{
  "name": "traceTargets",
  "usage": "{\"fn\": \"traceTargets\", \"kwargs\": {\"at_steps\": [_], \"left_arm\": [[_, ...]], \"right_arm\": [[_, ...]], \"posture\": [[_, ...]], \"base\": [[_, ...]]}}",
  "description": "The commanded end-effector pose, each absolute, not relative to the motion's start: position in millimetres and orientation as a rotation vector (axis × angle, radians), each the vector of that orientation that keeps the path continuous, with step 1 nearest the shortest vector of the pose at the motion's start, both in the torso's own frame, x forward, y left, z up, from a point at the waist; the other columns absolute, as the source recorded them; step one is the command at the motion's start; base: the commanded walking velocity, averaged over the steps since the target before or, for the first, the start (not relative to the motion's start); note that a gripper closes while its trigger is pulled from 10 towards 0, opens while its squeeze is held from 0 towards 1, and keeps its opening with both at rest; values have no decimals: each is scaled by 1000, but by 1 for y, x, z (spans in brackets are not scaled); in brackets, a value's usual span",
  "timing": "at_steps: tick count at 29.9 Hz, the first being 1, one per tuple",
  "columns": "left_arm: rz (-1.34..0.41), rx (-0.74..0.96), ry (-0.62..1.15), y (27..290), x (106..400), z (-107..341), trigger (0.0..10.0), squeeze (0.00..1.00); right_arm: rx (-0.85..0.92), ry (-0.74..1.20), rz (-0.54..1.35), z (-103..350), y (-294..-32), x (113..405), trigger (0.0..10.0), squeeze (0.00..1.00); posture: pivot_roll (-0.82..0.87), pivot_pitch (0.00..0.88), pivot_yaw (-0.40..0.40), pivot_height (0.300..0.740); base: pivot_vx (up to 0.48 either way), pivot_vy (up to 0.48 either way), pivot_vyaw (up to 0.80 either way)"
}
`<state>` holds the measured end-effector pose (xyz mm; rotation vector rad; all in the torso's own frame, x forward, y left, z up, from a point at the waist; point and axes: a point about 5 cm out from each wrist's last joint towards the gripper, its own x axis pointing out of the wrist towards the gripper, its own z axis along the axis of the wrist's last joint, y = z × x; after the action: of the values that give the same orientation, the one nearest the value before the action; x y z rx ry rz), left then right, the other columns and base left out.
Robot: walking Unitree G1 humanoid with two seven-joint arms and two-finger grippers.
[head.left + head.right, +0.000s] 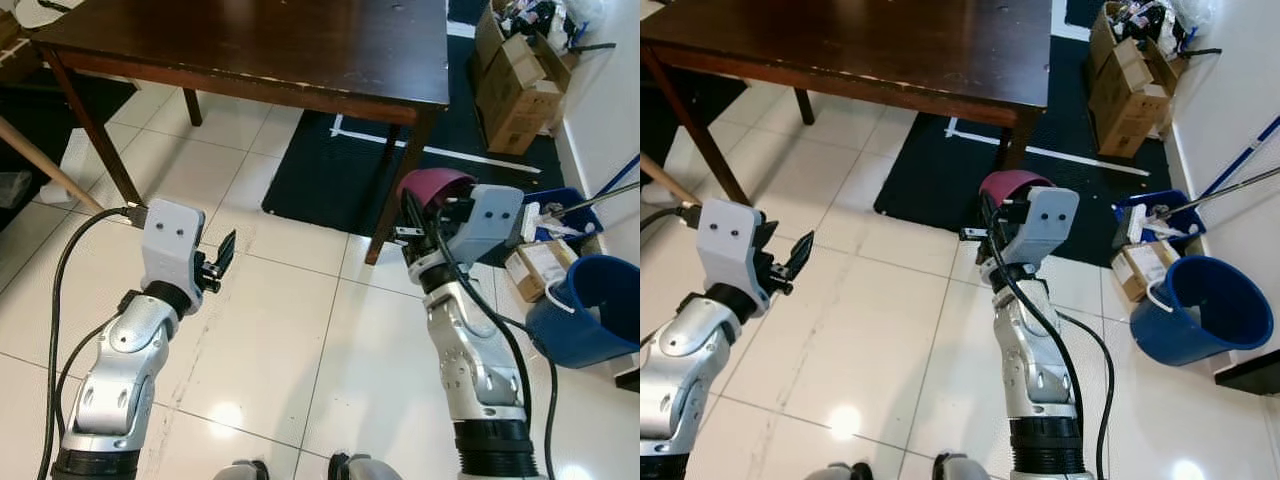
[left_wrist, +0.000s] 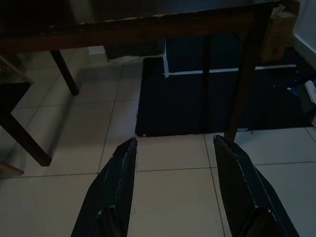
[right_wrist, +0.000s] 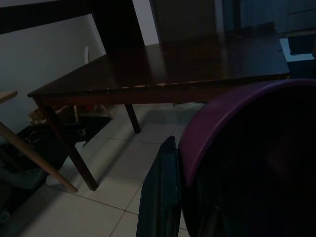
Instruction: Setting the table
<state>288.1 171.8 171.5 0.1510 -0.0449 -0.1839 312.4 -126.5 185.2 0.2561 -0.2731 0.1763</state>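
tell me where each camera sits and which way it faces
Left eye: on the head, looking down at the table, tiled floor and both arms.
Right eye: beside it, same scene; right pincer holds a purple bowl.
Left wrist: along the open left pincer, toward the table legs.
Right wrist: past one finger and the bowl, toward the table.
All four share the table.

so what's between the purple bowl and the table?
Only bare tile and the black mat; purple bowl sits in the right gripper, short of the table.
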Motion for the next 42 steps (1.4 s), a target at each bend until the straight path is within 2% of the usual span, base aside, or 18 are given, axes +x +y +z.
{"fn": "traceTargets", "kwargs": {"at_steps": [1,9,23,42], "left_arm": [[-173,163,-20,174,287,164,10000,0],[-172,170,-24,174,287,164,10000,0],[-157,181,-34,172,289,163,10000,0],[-155,182,-38,173,290,163,10000,0]], "right_arm": [[252,-261,178,183,-127,312,10000,0],[228,-264,180,183,-127,312,10000,0],[201,-260,176,182,-127,312,10000,0],[197,-267,182,183,-129,314,10000,0]], "posture": [[-38,44,36,740],[-39,45,37,740],[-37,47,38,740],[-36,50,39,740]], "base": [[0,0,0],[0,0,0],[463,0,0],[472,0,787]]}}
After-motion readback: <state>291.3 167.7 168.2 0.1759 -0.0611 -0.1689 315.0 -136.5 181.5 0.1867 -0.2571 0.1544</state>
